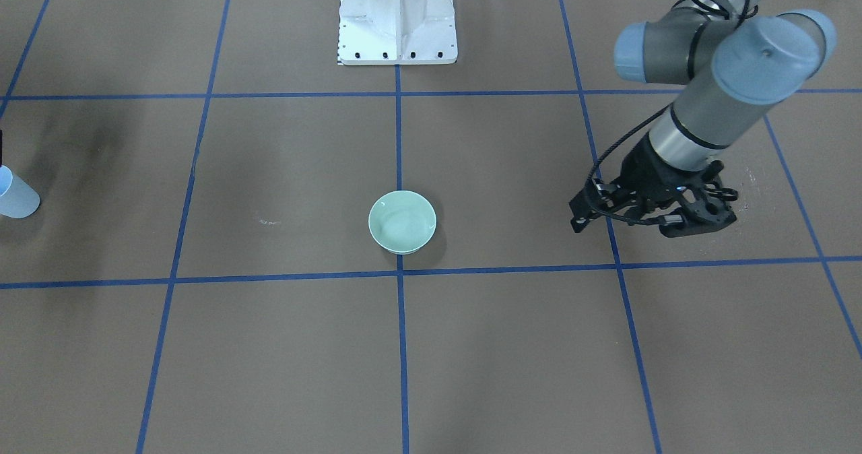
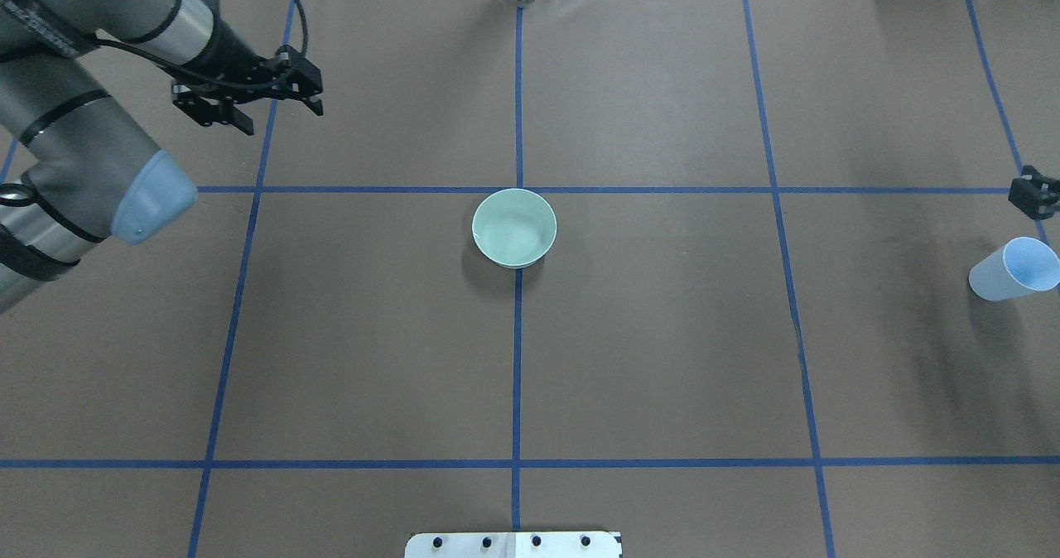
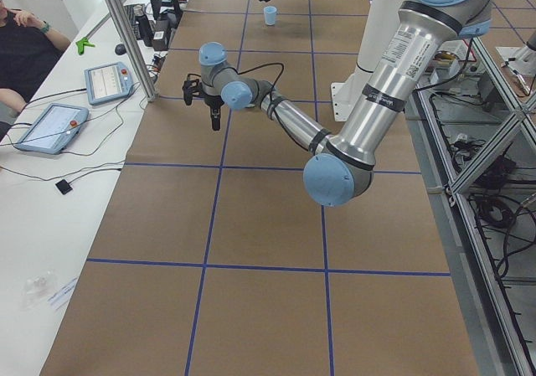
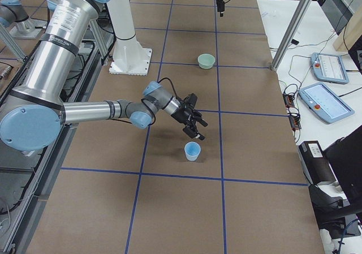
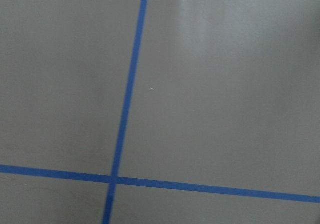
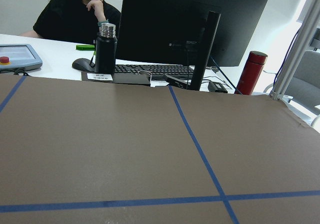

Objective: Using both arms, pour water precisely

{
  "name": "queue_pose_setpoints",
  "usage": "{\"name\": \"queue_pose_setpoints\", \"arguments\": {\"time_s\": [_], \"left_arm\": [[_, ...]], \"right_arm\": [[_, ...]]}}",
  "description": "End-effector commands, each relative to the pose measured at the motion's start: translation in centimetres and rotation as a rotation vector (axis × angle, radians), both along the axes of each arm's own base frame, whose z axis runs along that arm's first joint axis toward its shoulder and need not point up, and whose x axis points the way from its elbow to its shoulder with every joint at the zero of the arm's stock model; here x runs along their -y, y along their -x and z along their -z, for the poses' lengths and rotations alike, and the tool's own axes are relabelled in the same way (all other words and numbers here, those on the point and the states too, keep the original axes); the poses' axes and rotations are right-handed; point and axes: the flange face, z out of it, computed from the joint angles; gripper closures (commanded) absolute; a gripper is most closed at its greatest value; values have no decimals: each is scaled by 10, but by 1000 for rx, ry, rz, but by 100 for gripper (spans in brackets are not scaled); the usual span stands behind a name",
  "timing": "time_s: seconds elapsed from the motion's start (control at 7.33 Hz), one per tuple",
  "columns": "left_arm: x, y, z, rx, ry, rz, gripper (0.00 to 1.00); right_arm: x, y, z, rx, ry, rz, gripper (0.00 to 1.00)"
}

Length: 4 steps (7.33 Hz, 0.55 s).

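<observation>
A pale green bowl (image 1: 402,221) (image 2: 513,227) (image 4: 206,60) sits at the table's middle on a blue tape line. A light blue cup (image 2: 1014,270) (image 1: 15,198) (image 4: 193,151) stands upright and free near the table's right end. My left gripper (image 2: 281,119) (image 1: 636,225) hangs open and empty over bare table, far left of the bowl. My right gripper (image 4: 195,134) is just beside the cup and apart from it; only its edge (image 2: 1033,195) shows overhead, so I cannot tell its jaws. No water stream shows.
The white pedestal (image 1: 397,19) stands at the near edge. The operators' desk along the far edge holds teach pendants (image 4: 328,67), a monitor (image 6: 195,19), a black bottle (image 6: 105,49) and a red bottle (image 6: 251,72). A person (image 6: 80,14) sits there.
</observation>
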Motion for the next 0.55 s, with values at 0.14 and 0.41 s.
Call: {"name": "queue_pose_setpoints", "arguments": {"time_s": [0.14, 0.41], "left_arm": [[-32, -106, 81, -41, 56, 42, 0], [-55, -181, 85, 17, 50, 32, 0]], "right_arm": [[82, -77, -15, 31, 112, 239, 1], [114, -106, -46, 110, 198, 352, 1]]}}
